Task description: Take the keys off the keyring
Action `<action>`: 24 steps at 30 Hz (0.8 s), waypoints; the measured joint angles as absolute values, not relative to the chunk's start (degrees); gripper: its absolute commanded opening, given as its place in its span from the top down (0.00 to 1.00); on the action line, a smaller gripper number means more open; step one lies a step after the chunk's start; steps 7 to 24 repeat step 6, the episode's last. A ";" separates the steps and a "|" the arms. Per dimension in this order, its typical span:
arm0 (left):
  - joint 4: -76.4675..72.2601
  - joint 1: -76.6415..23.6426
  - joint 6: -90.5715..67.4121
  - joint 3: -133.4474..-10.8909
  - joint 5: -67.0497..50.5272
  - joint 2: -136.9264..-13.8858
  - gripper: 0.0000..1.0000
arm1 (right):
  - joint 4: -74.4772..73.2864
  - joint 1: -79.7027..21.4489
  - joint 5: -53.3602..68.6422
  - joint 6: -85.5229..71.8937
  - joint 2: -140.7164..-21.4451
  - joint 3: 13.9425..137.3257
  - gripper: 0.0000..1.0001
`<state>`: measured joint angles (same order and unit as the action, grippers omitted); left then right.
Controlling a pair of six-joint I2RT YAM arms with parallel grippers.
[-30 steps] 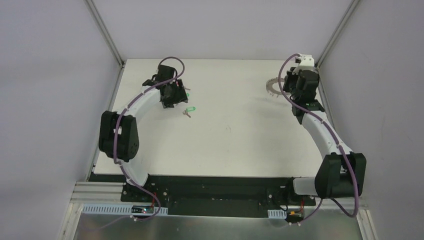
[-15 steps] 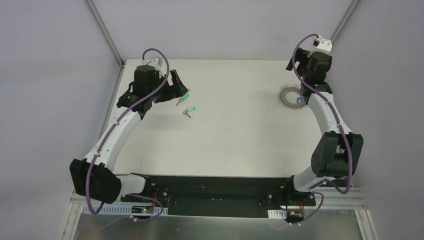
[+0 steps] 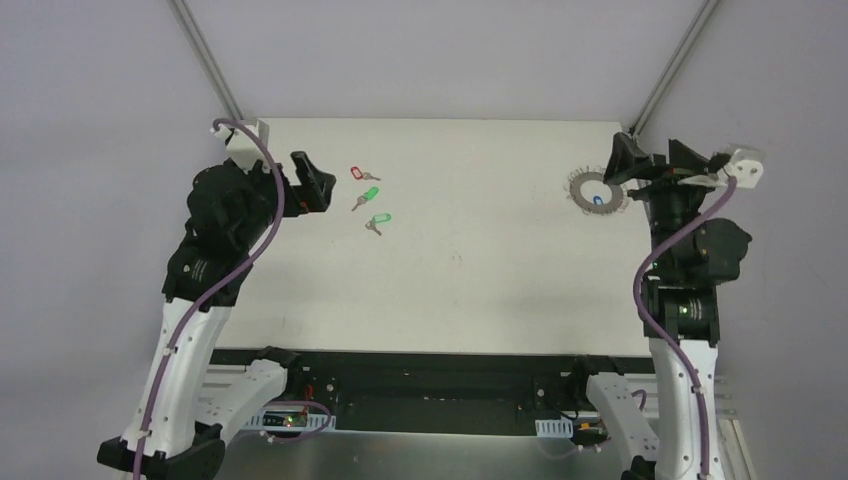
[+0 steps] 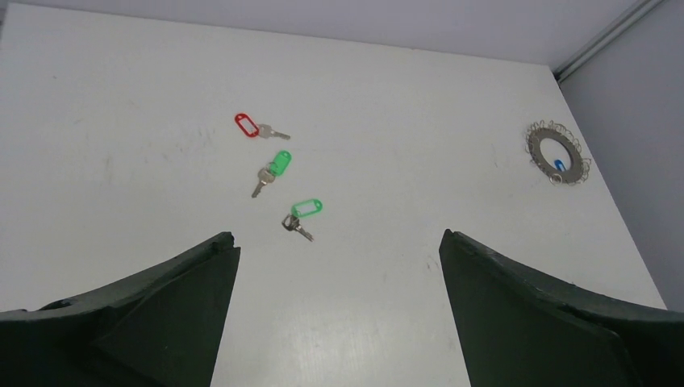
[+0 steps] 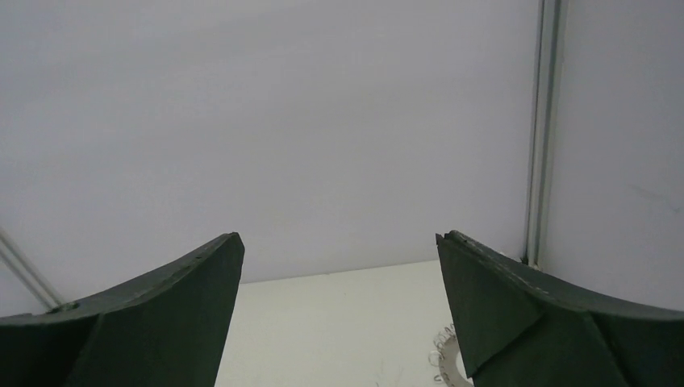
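Observation:
Three keys lie loose on the white table at the back left: one with a red tag (image 3: 357, 173) (image 4: 254, 127) and two with green tags (image 3: 371, 193) (image 3: 379, 219) (image 4: 274, 167) (image 4: 302, 214). The grey keyring (image 3: 597, 192) (image 4: 556, 151) lies flat at the back right, a blue-tagged key (image 3: 598, 200) (image 4: 559, 165) in its centre. My left gripper (image 3: 314, 174) (image 4: 337, 236) hangs open above the table, left of the loose keys, holding nothing. My right gripper (image 3: 650, 150) (image 5: 339, 236) is open and raised beside the keyring, whose rim (image 5: 446, 363) peeks past the right finger.
Grey walls with metal corner posts (image 3: 205, 60) (image 3: 675, 60) (image 5: 539, 129) close in the table (image 3: 470, 290) at the back and sides. Both arm bases sit on the black rail (image 3: 430, 385) at the near edge.
Both arms have lifted and pulled back toward the near side. Both grippers opened; a green-tagged key now lies free by the others, and the keyring has ended up further right.

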<state>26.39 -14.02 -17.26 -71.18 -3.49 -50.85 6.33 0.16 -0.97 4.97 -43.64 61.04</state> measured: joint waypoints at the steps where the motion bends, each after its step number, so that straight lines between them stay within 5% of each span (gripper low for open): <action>1: 26.59 -14.02 -16.64 -71.20 -2.87 -49.56 0.01 | 6.85 0.16 -0.49 4.27 -41.25 59.92 0.01; 24: 27.09 -14.02 -13.78 -71.66 -2.52 -46.61 0.01 | 6.90 0.16 1.93 0.21 -37.82 55.64 0.01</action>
